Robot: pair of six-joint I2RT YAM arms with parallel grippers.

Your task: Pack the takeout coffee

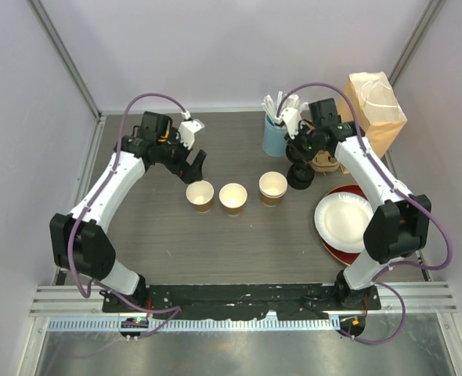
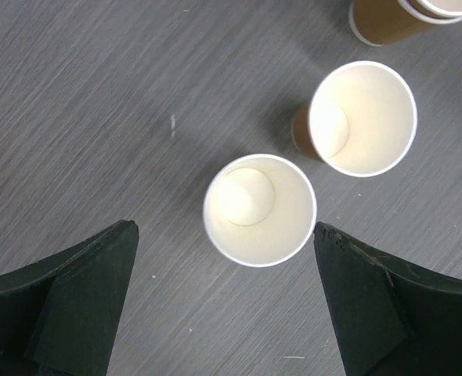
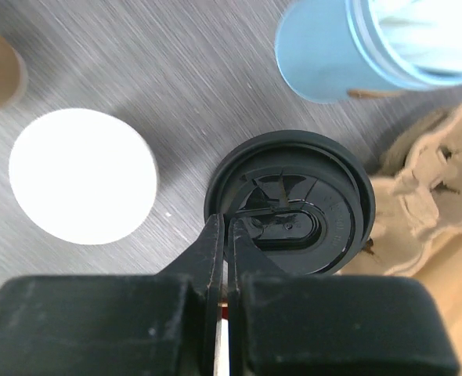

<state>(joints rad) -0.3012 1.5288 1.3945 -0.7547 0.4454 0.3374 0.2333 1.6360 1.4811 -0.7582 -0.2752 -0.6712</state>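
End effector of left arm (fingers spread) above cup

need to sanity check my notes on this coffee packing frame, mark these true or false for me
1. None of the kraft cups in the row has a lid on: true.
2. The left claw is clamped on a cup: false. It is open, with its fingers either side of an open cup and not touching it.
3. The black lid sits beside the light-blue straw cup: true.
4. The right claw is spread wide over the white plates: false. Its fingers are pressed nearly together at the black lid's edge.
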